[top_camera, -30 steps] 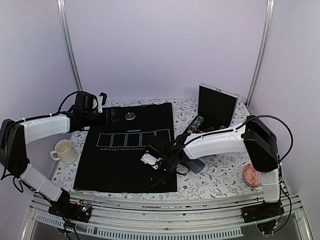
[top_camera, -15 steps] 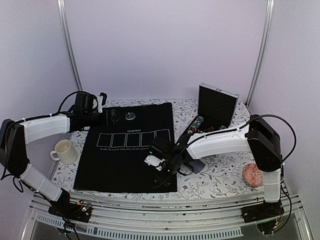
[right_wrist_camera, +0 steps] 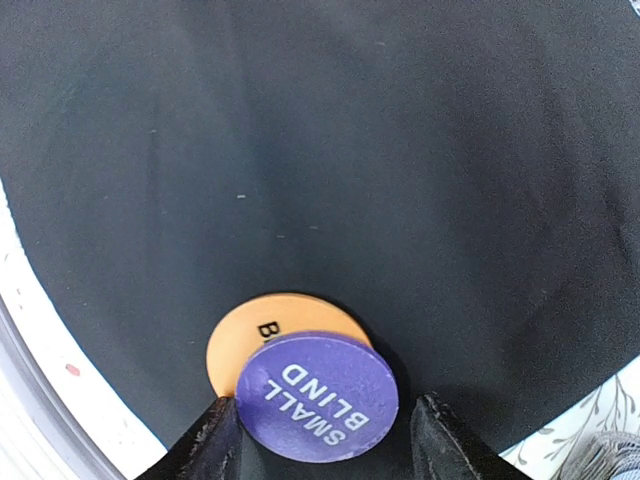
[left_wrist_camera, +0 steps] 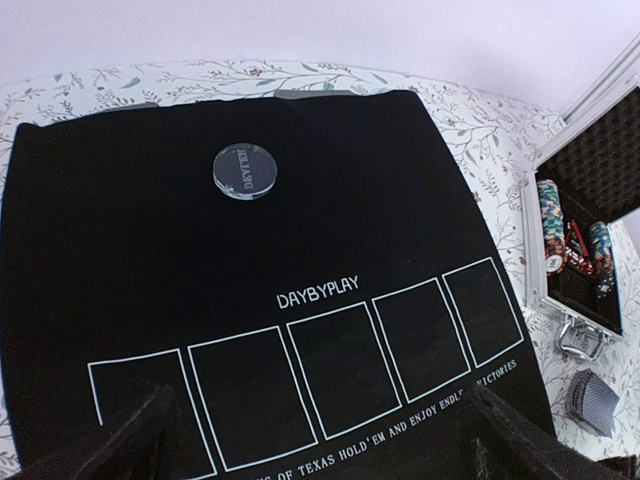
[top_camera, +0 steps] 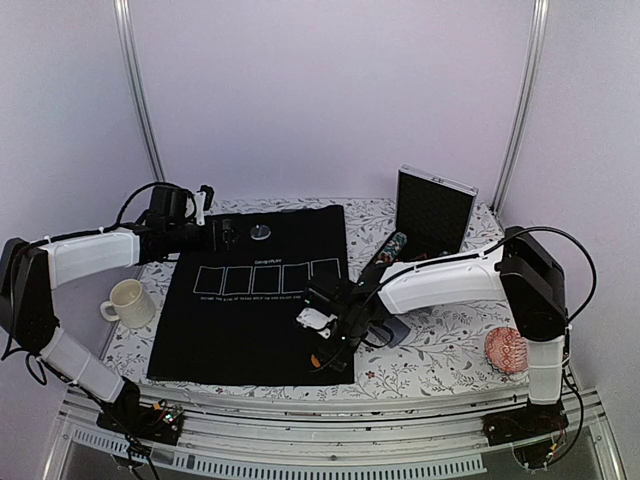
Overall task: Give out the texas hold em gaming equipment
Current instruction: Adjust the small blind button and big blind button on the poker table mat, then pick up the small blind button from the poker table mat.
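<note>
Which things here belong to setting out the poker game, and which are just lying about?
For the job: purple button, orange button, silver disc, chips, cards.

Lying about: mug, red disc.

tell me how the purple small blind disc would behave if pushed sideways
The purple disc looks flat and rigid, so it likely slides rather than rolls. It overlaps the orange disc, so a push may drag that along.
</note>
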You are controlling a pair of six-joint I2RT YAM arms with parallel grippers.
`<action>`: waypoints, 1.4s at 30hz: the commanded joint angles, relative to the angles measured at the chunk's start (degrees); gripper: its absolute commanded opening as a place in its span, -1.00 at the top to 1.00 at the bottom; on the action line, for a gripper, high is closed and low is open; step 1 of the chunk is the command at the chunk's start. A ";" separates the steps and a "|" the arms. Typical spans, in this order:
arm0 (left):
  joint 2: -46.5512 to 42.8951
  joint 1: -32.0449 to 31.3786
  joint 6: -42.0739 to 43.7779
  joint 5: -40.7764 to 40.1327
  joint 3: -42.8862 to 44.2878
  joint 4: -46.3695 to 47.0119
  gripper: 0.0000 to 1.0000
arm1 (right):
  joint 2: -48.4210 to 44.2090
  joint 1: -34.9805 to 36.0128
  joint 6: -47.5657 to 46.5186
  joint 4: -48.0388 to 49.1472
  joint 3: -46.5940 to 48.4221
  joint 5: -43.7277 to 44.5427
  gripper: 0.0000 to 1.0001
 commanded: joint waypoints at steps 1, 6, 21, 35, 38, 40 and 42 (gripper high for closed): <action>-0.82 -0.30 0.93 -0.12 0.85 -0.14 -0.96 | -2.53 -0.87 1.37 -1.32 -1.09 0.41 -0.16; -0.86 -0.30 0.97 -0.18 0.84 -0.14 -0.96 | -2.39 -1.91 1.66 -1.83 -1.20 1.02 -0.13; -0.76 -0.28 0.95 -0.32 0.77 -0.05 -0.96 | -3.21 -2.56 1.69 0.97 0.95 -5.54 -0.53; -0.73 -0.24 1.17 -0.51 0.80 -0.21 -0.97 | 2.60 -2.27 1.08 -0.98 3.64 -1.77 -0.28; -0.60 -0.17 1.17 -0.39 0.87 -0.09 -0.97 | 3.26 -1.89 0.79 -1.78 3.19 -0.27 -0.28; -0.62 -0.22 1.17 -0.41 0.87 -0.21 -0.97 | 3.54 -1.89 0.78 -2.22 2.87 0.56 -0.21; -0.67 -0.18 1.17 -0.36 0.76 -0.18 -0.97 | 3.49 -1.77 0.78 -2.40 2.60 1.00 -0.07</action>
